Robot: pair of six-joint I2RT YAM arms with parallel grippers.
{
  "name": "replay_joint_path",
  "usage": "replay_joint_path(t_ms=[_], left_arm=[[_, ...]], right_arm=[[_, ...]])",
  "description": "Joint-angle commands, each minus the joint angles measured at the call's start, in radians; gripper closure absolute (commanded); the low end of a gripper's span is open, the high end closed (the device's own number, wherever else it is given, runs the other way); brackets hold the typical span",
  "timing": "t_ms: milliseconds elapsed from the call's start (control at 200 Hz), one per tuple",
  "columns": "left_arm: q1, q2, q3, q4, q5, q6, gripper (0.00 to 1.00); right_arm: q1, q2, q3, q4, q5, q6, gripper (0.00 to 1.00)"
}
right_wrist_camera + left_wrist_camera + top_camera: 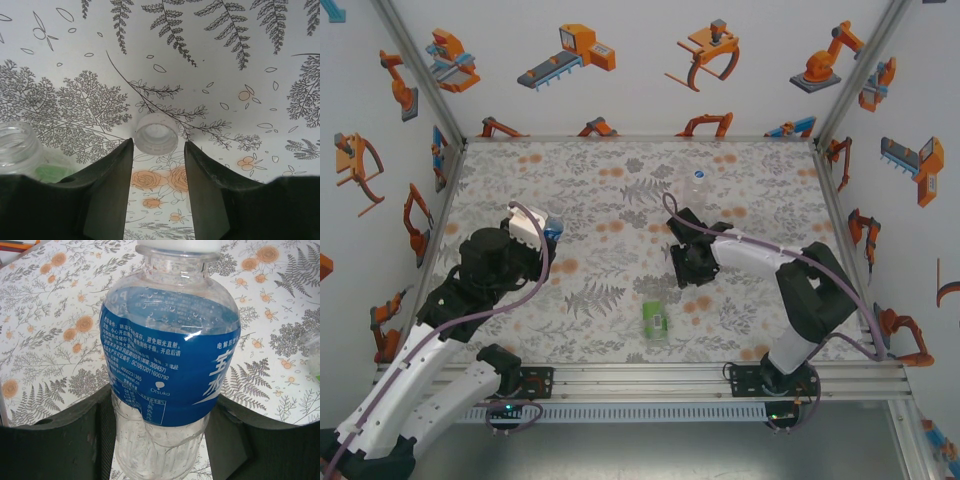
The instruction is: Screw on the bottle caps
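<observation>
My left gripper [538, 236] is shut on the blue-label bottle [170, 365], its dark fingers [55, 445] pressed on both sides of the lower body. A white cap [177, 245] sits on that bottle's neck. That same bottle [552, 228] is at the table's left. My right gripper [158, 150] is open and low over the table, and a loose white cap [156, 132] lies open side up just past its fingertips. The green-label bottle [17, 147] has an uncapped neck and stands to that gripper's left; from above, the green-label bottle [655, 318] is front centre.
The plain clear bottle [698, 185] stands upright at the back, beyond my right gripper [685, 268]. The flower-patterned table top [590, 190] is bounded by white walls and by an aluminium rail [720, 372] along the front.
</observation>
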Motion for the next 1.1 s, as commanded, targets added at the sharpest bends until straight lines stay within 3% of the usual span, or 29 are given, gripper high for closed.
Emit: replay_joint_path(t_ms=[0, 1091], left_arm=[[0.006, -0.005, 0.002, 0.026, 0.009, 0.015, 0.89], [0.008, 0.000, 0.001, 0.027, 0.008, 0.015, 0.88]], right_arm=[[-0.005, -0.053, 0.037, -0.025, 0.012, 0.015, 0.54], [-0.005, -0.002, 0.036, 0.018, -0.014, 0.025, 0.54]])
